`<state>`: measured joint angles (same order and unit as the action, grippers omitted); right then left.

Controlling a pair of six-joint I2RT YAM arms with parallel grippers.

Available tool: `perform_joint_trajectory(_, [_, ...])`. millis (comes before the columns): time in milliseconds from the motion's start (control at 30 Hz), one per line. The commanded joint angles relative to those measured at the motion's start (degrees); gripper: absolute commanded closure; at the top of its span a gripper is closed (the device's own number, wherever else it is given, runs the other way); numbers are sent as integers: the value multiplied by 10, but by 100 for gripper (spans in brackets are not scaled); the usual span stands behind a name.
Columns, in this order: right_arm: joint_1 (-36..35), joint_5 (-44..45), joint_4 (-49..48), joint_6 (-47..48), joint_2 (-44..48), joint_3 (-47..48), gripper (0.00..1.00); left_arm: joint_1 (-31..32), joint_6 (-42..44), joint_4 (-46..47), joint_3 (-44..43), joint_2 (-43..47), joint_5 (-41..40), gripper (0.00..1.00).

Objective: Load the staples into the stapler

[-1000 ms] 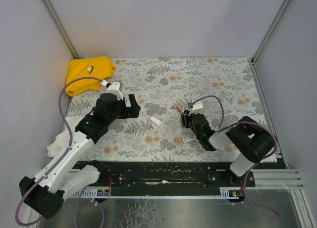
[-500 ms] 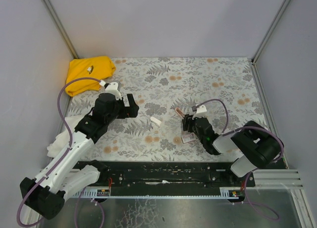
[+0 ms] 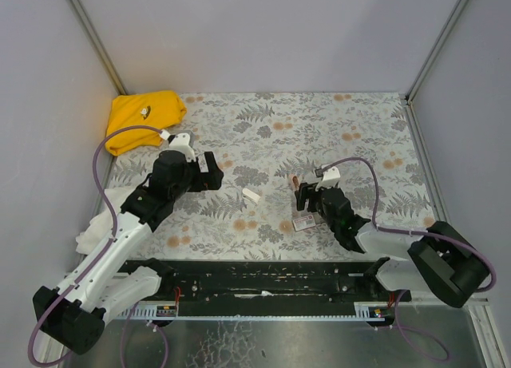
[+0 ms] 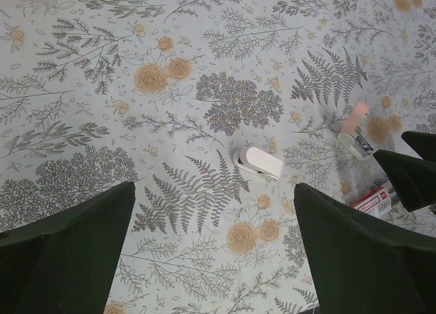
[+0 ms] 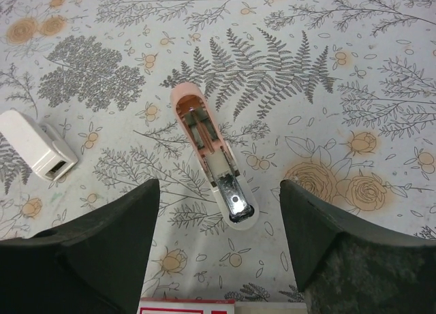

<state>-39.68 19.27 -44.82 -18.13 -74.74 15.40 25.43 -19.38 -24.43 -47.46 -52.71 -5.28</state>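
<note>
Stapler [image 5: 214,167] lies flat on the floral worktop [image 5: 354,69], right of centre. Its pink end points far and its white end, with the dark metal part, points near. It looks opened out, inside channel up. Can't tell whether any strip sits in it.

Red-and-white staples box [image 3: 303,222] is just near of it. No loose staples seen.

Right claw [image 3: 307,196] hovers over the stapler, fingers spread either side, pinching nothing. Left claw [image 4: 212,191] is well off to the left, spread wide and empty. A white plug-like block [image 4: 259,163] lies to the right of it.

Handling guess:
- **Stapler:** tiny, light, hard smooth plastic. It will skid or flip if nudged. Take it across the long sides at mid-body, clear of the hinge.
- **Staple strip:** stiff but brittle and snaps easily. Pinch its long edges gently.
</note>
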Motion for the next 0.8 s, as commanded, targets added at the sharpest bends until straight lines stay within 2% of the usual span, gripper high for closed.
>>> perform_joint_trajectory(0, [1, -45, 142, 8, 51, 67, 21, -6, -3, 31, 8, 8, 7, 0])
perform_joint_trajectory(100, [0, -98, 212, 5, 61, 115, 14, -6, -20, 36, 10, 3, 25, 0])
perform_joint_trajectory(267, [-11, -182, 280, 22, 3, 205, 13, -6, -23, 33, 5, -1, 19, 0])
perform_joint_trajectory(467, [-34, -251, 337, 73, -106, 330, 17, -10, -24, 20, 10, 4, -22, 0])
perform_joint_trajectory(767, [-68, -261, 403, 144, -257, 476, 26, -15, -35, 14, 13, 11, -41, 0])
